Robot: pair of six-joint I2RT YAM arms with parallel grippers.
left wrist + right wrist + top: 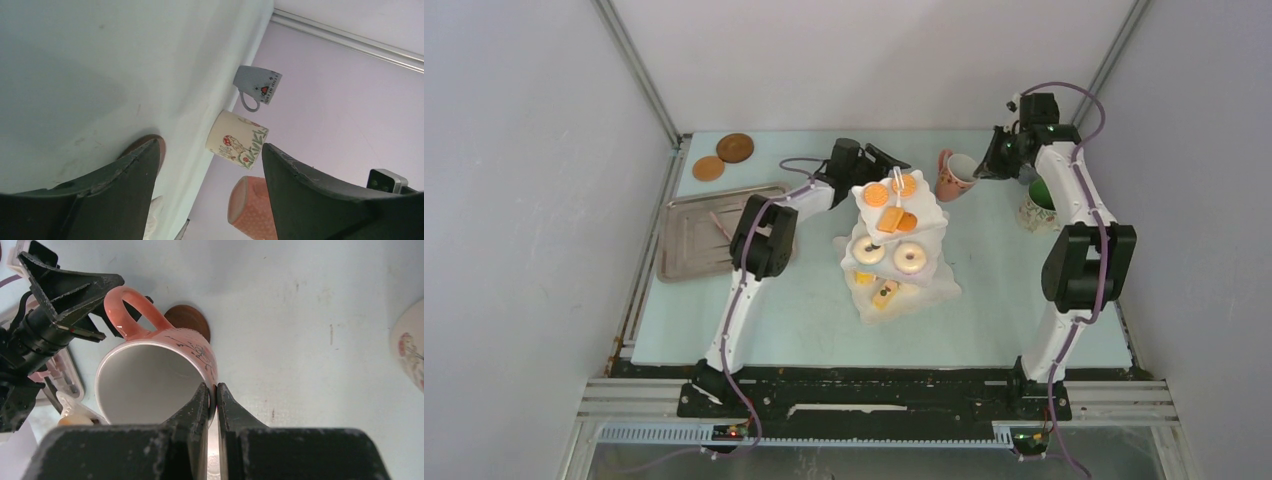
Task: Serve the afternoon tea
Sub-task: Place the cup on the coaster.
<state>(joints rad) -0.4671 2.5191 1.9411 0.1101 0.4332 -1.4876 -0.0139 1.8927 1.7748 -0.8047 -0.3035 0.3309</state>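
Note:
The white three-tier stand (894,232) stands mid-table, with orange biscuits on top, small donuts (910,258) on the middle tier and yellow cakes at the bottom. My right gripper (980,168) is shut on the rim of the pink mug (952,175), which is tilted. In the right wrist view the fingers (213,390) pinch the mug's wall (155,375), with a brown coaster (189,320) behind it. My left gripper (882,160) is open and empty behind the stand. The left wrist view shows the small pale mug (257,86), the green-inside mug (236,139) and the pink mug (250,205).
A grey metal tray (686,240) with pink tongs (721,225) lies at the left. Two brown coasters (735,147) lie at the back left. The green-inside mug (1039,200) stands beside the right arm. Walls close in the table on the back and sides.

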